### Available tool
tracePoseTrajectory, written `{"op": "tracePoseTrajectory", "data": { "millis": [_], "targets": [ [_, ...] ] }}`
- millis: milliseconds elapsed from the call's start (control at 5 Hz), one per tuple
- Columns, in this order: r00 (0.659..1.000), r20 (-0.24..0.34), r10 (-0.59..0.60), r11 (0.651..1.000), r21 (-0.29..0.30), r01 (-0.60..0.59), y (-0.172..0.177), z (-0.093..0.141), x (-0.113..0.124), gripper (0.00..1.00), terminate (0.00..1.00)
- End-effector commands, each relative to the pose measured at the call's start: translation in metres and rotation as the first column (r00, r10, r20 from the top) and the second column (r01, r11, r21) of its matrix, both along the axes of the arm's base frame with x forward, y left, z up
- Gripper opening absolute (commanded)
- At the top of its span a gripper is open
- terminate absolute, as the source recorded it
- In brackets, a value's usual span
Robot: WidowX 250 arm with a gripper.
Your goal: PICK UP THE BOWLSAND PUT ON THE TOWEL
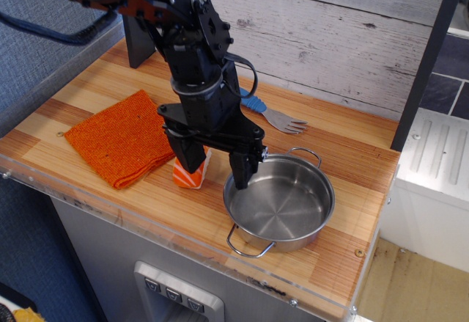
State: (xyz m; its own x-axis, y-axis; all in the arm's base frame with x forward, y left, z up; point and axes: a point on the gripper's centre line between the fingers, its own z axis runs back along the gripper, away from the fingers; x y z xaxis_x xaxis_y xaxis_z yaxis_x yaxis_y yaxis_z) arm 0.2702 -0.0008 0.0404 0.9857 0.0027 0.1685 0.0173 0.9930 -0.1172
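Sitting empty on the counter (352,190): the steel pot (282,201). Hanging over its left rim, gaping wide, gripping nothing: the gripper (218,174), one finger (242,172) dipping inside.

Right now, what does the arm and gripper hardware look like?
Black gripper with two thick, blocky fingers tapering downward from a wide black crossbar. The black arm above has an orange-red band near its top and a dark cable looping off the wrist. No markings legible.
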Motion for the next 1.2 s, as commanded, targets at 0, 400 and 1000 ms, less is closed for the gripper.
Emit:
{"op": "tracePoseTrajectory", "data": {
  "millis": [0,400,1000],
  "targets": [
    [0.997,0.051,-0.055,0.997,-0.045,0.057,-0.013,-0.004,0.006,1.0,0.0],
    [0.996,0.05,-0.074,0.995,-0.061,0.077,-0.019,-0.014,0.008,0.0,0.0],
    [0.997,0.064,-0.046,0.996,-0.07,0.051,-0.019,-0.011,0.005,0.0,0.0]
  ]
}}
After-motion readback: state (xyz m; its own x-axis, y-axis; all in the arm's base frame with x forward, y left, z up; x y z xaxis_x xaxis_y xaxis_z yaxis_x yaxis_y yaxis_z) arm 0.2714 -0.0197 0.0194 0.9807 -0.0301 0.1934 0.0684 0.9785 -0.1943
